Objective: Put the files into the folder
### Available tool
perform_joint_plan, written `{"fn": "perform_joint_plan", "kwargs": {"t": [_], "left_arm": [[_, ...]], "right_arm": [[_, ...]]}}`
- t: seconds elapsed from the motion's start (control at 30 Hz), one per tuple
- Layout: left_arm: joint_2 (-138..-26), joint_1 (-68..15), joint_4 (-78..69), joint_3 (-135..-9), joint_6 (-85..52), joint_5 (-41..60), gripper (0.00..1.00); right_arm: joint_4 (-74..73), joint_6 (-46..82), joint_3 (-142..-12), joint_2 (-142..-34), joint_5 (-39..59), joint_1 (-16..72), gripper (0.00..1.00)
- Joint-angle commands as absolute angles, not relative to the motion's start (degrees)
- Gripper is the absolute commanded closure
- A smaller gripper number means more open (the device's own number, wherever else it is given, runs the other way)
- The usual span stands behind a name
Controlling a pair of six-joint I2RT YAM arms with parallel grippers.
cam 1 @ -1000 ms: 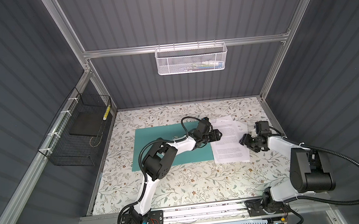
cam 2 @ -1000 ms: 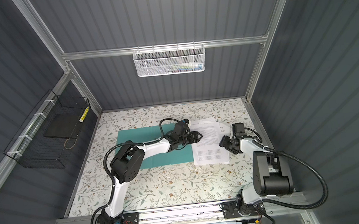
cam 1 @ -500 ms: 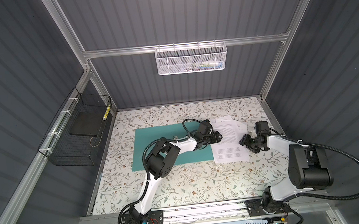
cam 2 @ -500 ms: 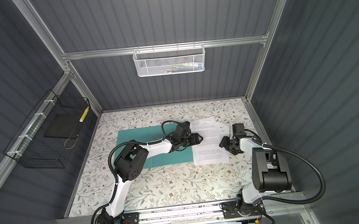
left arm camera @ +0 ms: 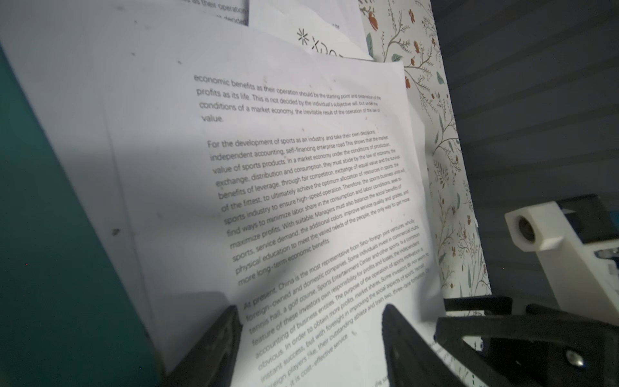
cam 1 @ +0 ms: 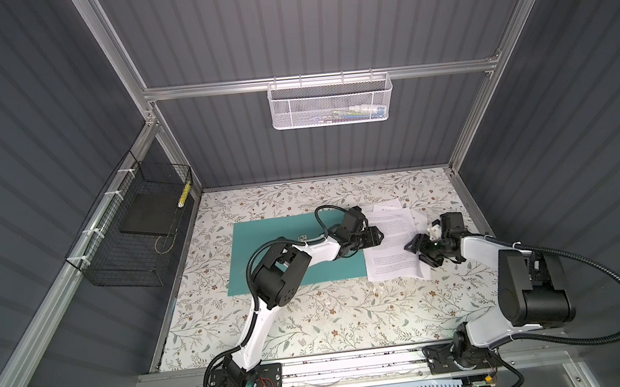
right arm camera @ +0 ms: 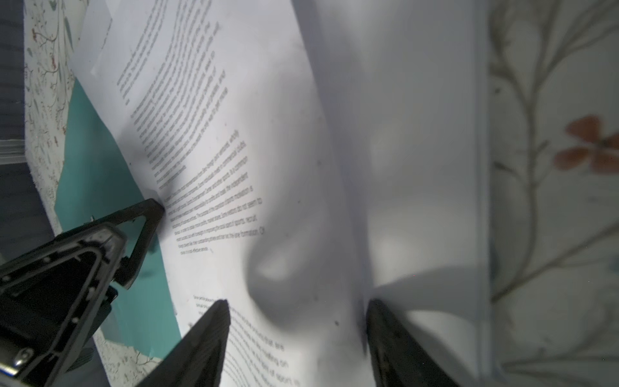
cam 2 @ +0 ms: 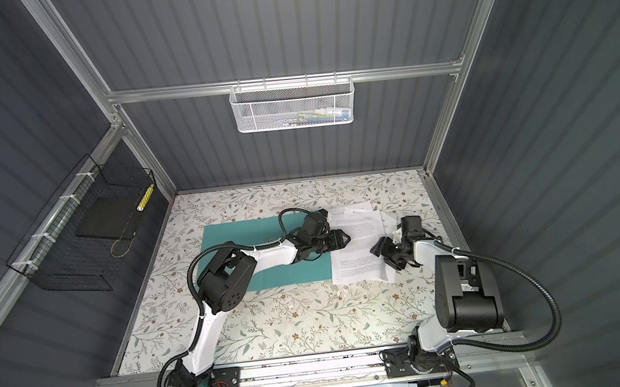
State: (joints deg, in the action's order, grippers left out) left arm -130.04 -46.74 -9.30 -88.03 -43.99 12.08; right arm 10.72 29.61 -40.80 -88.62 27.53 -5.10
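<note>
1. The files (cam 1: 394,250) lie fanned on the table (cam 1: 311,317), right at the right-hand edge of the teal folder (cam 1: 267,251), which lies flat; the wrist views suggest the top sheet just overlaps that edge
2. The left gripper (cam 1: 376,236) sits at the sheets' folder-side margin with its jaws apart and nothing clamped; the right gripper (cam 1: 416,248) sits at the opposite margin, also spread and empty
3. In the right wrist view the top sheet bulges near the right gripper (right arm camera: 298,303); I judge that this hump is the opening to use, so slip one finger under the lifted paper rather than pressing it into a crease
4. The lower sheets poke out at the far end, so pinch through the whole stack, or some may be left behind
5. Draw the stack low and flat across onto the folder, with the left gripper (left arm camera: 310,310) only steadying
</note>
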Motion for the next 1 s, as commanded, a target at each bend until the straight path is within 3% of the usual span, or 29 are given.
{"fn": "perform_joint_plan", "kwargs": {"t": [0.0,0.17,0.27,0.77,0.97], "left_arm": [[-132.93,-46.92,-6.59,-88.24,-44.56,12.50,0.32],[-132.89,-46.83,-6.59,-88.07,-44.38,12.34,0.32],[-132.80,-46.82,-6.59,-87.89,-44.21,12.17,0.32],[-132.10,-46.64,-6.57,-87.54,-43.70,11.77,0.33],[-131.00,-46.40,-6.70,-86.62,-43.46,11.25,0.33]], "right_arm": [[6.64,31.17,-39.27,-88.02,36.27,-5.27,0.33],[-5.02,37.27,-37.01,-87.33,48.52,-5.06,0.33],[-6.06,37.19,-37.69,-85.74,49.73,-4.42,0.33],[3.05,32.09,-40.71,-85.91,40.19,-4.22,0.35],[6.69,31.04,-41.65,-86.40,34.84,-4.22,0.46]]}}
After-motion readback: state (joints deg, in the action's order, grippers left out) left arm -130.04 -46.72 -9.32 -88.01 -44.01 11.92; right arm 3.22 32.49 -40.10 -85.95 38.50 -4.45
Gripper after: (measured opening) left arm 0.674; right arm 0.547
